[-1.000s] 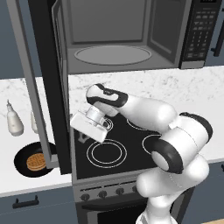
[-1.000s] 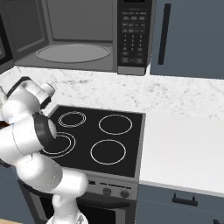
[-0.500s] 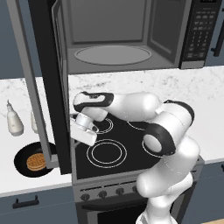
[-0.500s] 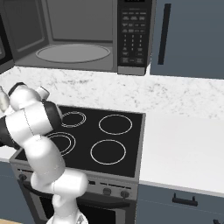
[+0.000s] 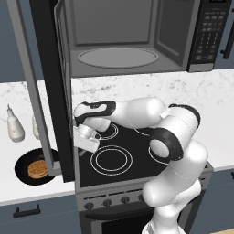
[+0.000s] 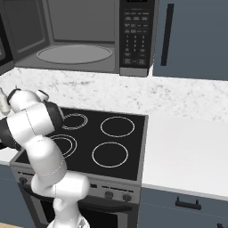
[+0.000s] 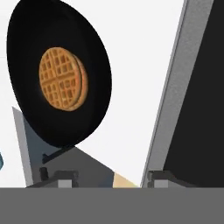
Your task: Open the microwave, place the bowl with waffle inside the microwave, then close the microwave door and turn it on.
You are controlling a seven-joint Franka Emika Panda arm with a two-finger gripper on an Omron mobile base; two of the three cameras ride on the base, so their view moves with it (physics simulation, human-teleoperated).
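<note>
The bowl (image 5: pixel 33 169) is seen on the white surface (image 5: pixel 27 114), near its front edge, left of the stovetop (image 5: pixel 132 151). The waffle (image 5: pixel 37 169) lies flat inside the bowl, a little off its centre. The end effector (image 5: pixel 81 145) is held low over the left edge of the stovetop, just right of the open microwave door (image 5: pixel 52 91), whose lower edge comes between it and the bowl. In the hand view the bowl (image 7: pixel 57 74) and waffle (image 7: pixel 63 78) are seen beyond the fingertips (image 7: pixel 65 177), apart from them; nothing is held, and the fingertips stand widely spread. The microwave (image 5: pixel 137 36) is open, its turntable (image 5: pixel 118 57) bare. Two white bottles (image 5: pixel 14 128) stand on the surface behind the bowl.
</note>
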